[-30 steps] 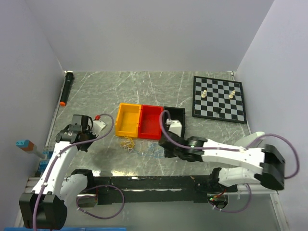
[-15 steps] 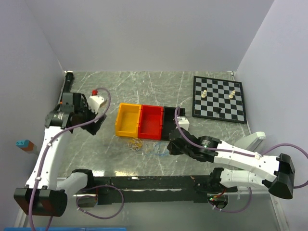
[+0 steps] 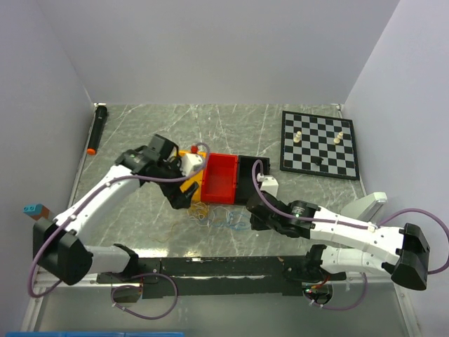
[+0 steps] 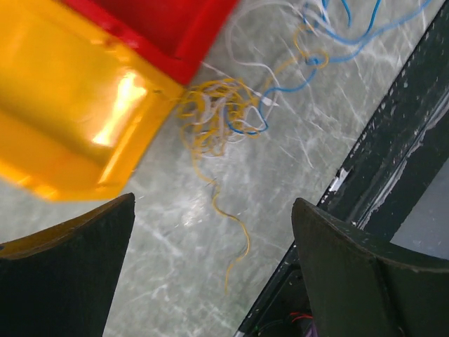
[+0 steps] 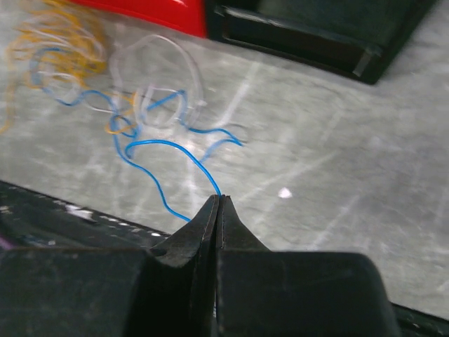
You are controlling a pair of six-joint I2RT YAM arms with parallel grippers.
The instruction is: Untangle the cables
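1: Two arms over one table (image 3: 140, 133), top view. Legend pls, biggest first?
2: (a) Grey marbled table. (b) L arm (image 3: 105, 196) reaches in from the left; R arm (image 3: 351, 228) lies across the near right. (c) Chessboard (image 3: 319, 144), far right corner.
1: Bins?
2: (d) Row of three, mid-table, side by side: yellow bin (image 4: 63, 119), red bin (image 3: 219, 179), black bin (image 3: 252, 172).
1: And the cables?
2: (e) Cables (image 3: 210, 214): thin yellow, white & blue wires, tangled on the table just in front of the yellow and red bins, outside them. Yellow clump lies nearest the yellow bin's corner; blue loops spread toward the R arm.
1: Fingers?
2: (f) Left gripper (image 4: 214, 210): spread wide, nothing btwn the pads; it hangs over the table by the yellow bin, one loose yellow strand below the gap. (g) Right gripper (image 5: 218, 203): tips pressed together, end of the blue wire (image 5: 203, 172) running into the seam, low over the table near the black bin.
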